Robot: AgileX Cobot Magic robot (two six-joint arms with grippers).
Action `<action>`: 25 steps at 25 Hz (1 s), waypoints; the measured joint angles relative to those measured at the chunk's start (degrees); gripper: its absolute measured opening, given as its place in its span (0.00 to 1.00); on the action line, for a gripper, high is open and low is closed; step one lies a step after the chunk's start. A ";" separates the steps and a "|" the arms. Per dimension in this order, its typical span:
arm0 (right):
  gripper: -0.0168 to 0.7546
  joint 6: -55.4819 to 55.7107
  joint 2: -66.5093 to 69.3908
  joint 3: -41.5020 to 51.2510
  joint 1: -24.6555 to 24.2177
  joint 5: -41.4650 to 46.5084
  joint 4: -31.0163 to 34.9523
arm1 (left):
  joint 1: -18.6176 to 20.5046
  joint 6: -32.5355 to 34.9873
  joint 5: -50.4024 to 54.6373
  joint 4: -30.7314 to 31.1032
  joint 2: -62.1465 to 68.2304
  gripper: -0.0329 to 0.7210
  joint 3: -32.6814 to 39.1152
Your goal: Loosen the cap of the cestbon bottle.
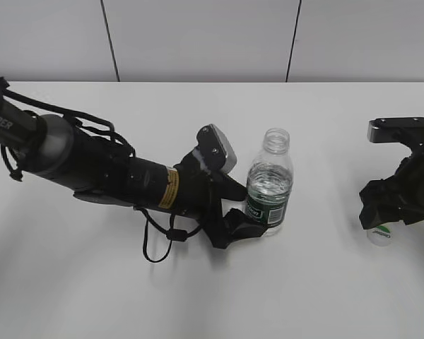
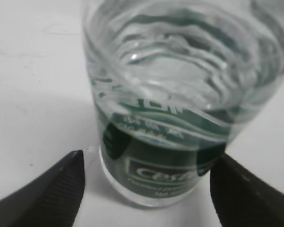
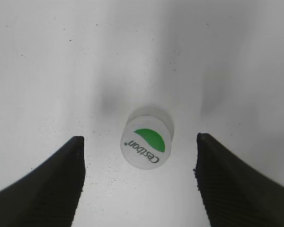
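Observation:
The cestbon bottle [image 1: 270,185] stands upright on the white table with its neck bare and no cap on it. In the left wrist view the bottle [image 2: 180,109] fills the frame. My left gripper [image 1: 251,224] is open, its fingers [image 2: 146,189] on either side of the bottle's base with a gap on each side. The cap [image 1: 379,236] lies on the table at the right, top up. In the right wrist view the cap [image 3: 146,143] sits between the spread fingers of my right gripper [image 3: 139,182], which is open and not touching it.
The white table [image 1: 198,296] meets a pale panelled wall [image 1: 198,35] at the back. The left arm's body and cables [image 1: 113,176] lie low across the left half of the table.

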 joint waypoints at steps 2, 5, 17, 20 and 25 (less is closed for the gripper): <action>0.73 0.00 0.00 0.00 0.00 0.00 0.00 | 0.00 -1.95 1.19 1.26 -0.31 0.87 0.00; 0.73 -0.05 -0.07 0.00 0.00 0.06 0.00 | 0.04 -5.08 2.07 4.56 -0.71 0.87 0.00; 0.73 0.01 -2.37 0.00 0.00 0.11 0.00 | 0.24 -15.25 11.01 17.27 -6.52 0.83 0.22; 0.73 -0.05 -3.15 0.00 0.00 0.18 0.00 | 0.24 -17.36 13.80 20.20 -8.42 0.83 0.98; 0.73 0.02 -3.40 0.00 0.00 0.47 0.00 | 0.24 -17.99 24.03 21.10 -12.27 0.82 3.91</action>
